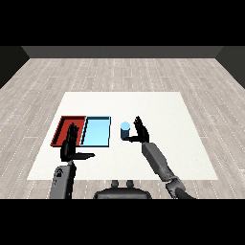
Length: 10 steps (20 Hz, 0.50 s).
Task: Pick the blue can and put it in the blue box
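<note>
Can [125, 129] stands just right of the blue tray [96, 131], so my right hand [139, 131] nears it from the right to grasp it, while my left hand [70, 143] rests open.

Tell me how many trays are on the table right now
2. The red tray lies at the left of the table, partly behind the left hand. The light blue tray lies right beside it, on its right. None seems hidden.
</note>
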Available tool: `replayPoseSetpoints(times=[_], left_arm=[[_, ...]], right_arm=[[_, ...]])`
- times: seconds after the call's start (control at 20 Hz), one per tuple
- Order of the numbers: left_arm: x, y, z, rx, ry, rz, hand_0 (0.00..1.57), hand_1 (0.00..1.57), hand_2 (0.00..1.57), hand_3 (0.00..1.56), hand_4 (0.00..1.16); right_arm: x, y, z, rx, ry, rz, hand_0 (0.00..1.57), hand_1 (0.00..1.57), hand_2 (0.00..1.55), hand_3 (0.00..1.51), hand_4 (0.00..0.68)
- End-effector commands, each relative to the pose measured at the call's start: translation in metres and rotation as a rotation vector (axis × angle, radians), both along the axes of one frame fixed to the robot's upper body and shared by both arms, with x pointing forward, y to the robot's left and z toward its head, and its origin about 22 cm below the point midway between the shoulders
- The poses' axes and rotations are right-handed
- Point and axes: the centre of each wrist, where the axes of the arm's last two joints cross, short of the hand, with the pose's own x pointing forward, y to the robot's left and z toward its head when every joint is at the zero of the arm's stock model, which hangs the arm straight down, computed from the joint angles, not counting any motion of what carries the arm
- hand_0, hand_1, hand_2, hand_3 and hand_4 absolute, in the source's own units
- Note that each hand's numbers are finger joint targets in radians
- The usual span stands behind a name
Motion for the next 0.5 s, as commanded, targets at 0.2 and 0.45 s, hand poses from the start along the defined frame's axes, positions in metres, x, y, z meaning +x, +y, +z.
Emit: replayPoseSetpoints(times=[0.2, 0.45], left_arm=[[0.016, 0.008, 0.008, -0.01, -0.014, -0.003, 0.0, 0.0, 0.0, 0.0, 0.0], [0.02, -0.019, -0.01, -0.011, 0.002, -0.003, 0.0, 0.0, 0.0, 0.0, 0.0]], right_arm=[[0.01, 0.032, 0.004, -0.065, 0.012, 0.002, 0.0, 0.0, 0.0, 0.0, 0.0], [0.03, 0.027, 0.006, -0.089, 0.024, 0.009, 0.0, 0.0, 0.0, 0.0, 0.0]])
